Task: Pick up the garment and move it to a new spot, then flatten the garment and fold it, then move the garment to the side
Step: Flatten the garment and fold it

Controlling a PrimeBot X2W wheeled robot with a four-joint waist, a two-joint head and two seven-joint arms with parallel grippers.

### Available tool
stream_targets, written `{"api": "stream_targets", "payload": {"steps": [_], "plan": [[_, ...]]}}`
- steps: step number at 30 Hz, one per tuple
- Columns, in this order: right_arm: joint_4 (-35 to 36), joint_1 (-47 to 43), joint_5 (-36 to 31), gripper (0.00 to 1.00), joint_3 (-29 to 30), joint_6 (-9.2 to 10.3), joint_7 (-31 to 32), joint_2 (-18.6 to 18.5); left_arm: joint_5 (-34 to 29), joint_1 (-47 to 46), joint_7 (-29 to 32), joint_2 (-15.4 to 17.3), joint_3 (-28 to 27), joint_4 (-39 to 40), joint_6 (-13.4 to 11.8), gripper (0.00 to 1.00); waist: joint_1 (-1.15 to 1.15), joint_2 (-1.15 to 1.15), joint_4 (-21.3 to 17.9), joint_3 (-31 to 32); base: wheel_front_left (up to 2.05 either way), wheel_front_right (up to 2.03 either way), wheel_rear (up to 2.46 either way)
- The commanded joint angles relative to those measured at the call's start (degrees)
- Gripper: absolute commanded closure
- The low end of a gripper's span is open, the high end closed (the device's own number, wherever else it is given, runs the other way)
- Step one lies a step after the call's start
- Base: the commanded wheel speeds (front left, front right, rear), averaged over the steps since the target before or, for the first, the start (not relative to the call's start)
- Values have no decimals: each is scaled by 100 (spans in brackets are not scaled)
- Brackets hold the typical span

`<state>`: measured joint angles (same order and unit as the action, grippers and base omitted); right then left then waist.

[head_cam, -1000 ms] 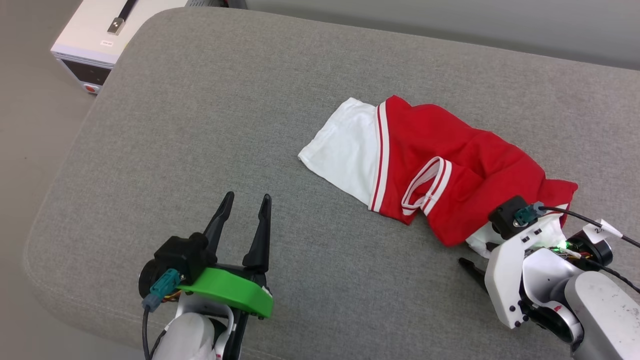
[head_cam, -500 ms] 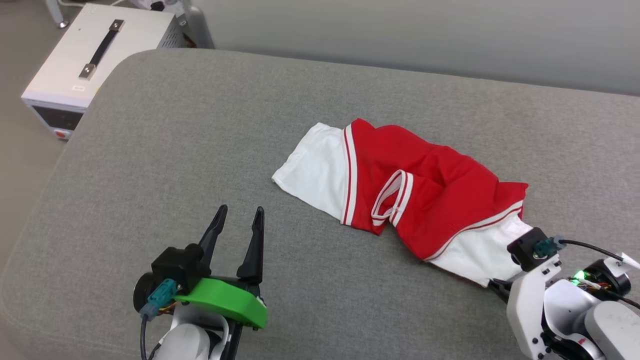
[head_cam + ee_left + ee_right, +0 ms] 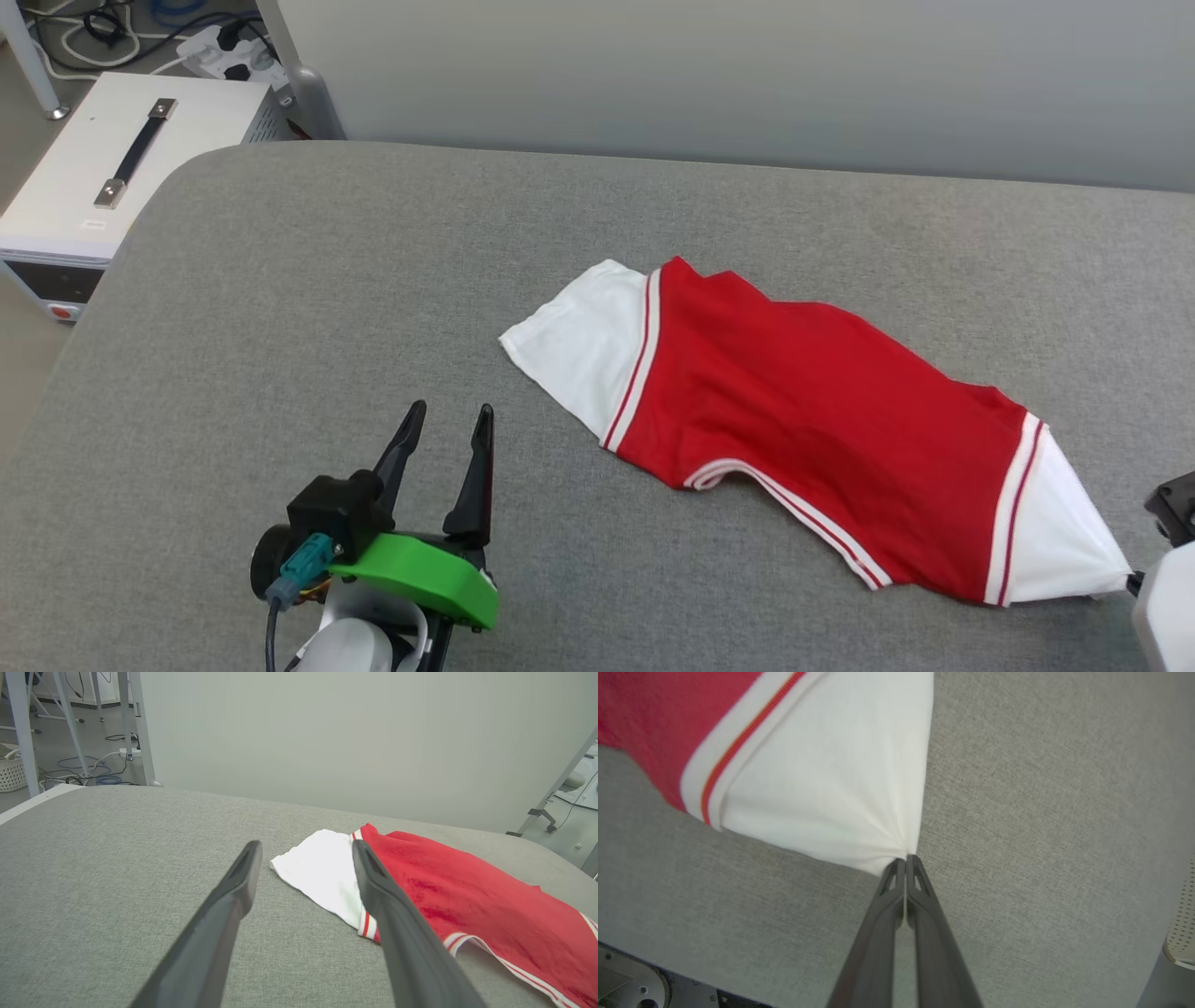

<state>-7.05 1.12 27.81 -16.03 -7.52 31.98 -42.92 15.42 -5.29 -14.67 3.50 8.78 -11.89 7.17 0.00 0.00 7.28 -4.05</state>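
Observation:
The garment [image 3: 803, 429], red with white sleeves and striped trim, lies stretched out across the grey cushion [image 3: 327, 280]. Its print is hidden. My right gripper [image 3: 906, 859] is shut on the tip of the white right-hand sleeve [image 3: 840, 784], which bunches into pleats at the fingertips; in the head view this pinch sits at the far right edge [image 3: 1128, 581]. My left gripper [image 3: 446, 418] stands open at the lower left, nothing between its fingers, pointing toward the other white sleeve [image 3: 322, 872]. The garment [image 3: 467, 896] lies to the right of its right finger.
A white box with a black handle [image 3: 103, 177] stands off the cushion's far left corner, with cables and a power strip [image 3: 224, 56] on the floor behind. A pale wall [image 3: 747, 75] runs behind the cushion. White frame legs [image 3: 23, 732] stand at left.
My right gripper shut on the white sleeve and pulled it right and toward me, stretching the crumpled garment out flat. The head camera has tilted up. The left gripper has stayed put.

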Motion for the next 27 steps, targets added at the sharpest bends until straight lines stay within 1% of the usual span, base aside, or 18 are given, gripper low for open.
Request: {"api": "stream_targets", "payload": {"steps": [1, 3, 5, 6, 7, 12, 19, 23, 27], "plan": [[-132, -80, -116, 100, 132, 3, -73, 21, -20, 39, -33, 36, -5, -29, 32, 0, 0, 0, -18, -53, 0, 0, 0], [-300, -103, -327, 100, 241, 3, -186, 44, -14, 11, -33, 44, -8, -60, 32, 0, 0, 0, -29, -101, 0, 0, 0], [-503, -94, -370, 100, 396, 3, -347, 196, -6, -22, -33, 53, -8, -101, 32, 0, 0, 0, -41, -130, 0, 0, 0], [-561, -73, -391, 60, 458, 3, -454, 276, -3, -36, -33, 57, -10, -114, 32, 0, 0, 0, -49, -137, 0, 0, 0], [-631, -52, -390, 0, 510, 3, -547, 373, 1, -51, -33, 60, -16, -130, 32, 0, 0, 0, -63, -139, 0, 0, 0], [-583, 171, -408, 0, 776, 3, -1201, 734, 10, -74, -33, 72, -42, -189, 32, 0, 0, 0, -181, -50, 0, 0, 0], [-33, 263, -529, 0, 1303, 3, -2224, 1311, 35, -9, -33, 70, -67, -149, 32, 0, 0, 0, -366, 180, 0, 0, 0], [356, 91, -716, 0, 1649, 3, -2705, 1808, 68, 29, -33, 63, -43, -82, 32, 0, 0, 0, -433, 274, 0, 0, 0], [725, -219, -923, 0, 1869, 3, -3151, 2451, 106, 118, -33, 56, -34, -15, 32, 0, 0, 0, -500, 349, 0, 0, 0]]}}
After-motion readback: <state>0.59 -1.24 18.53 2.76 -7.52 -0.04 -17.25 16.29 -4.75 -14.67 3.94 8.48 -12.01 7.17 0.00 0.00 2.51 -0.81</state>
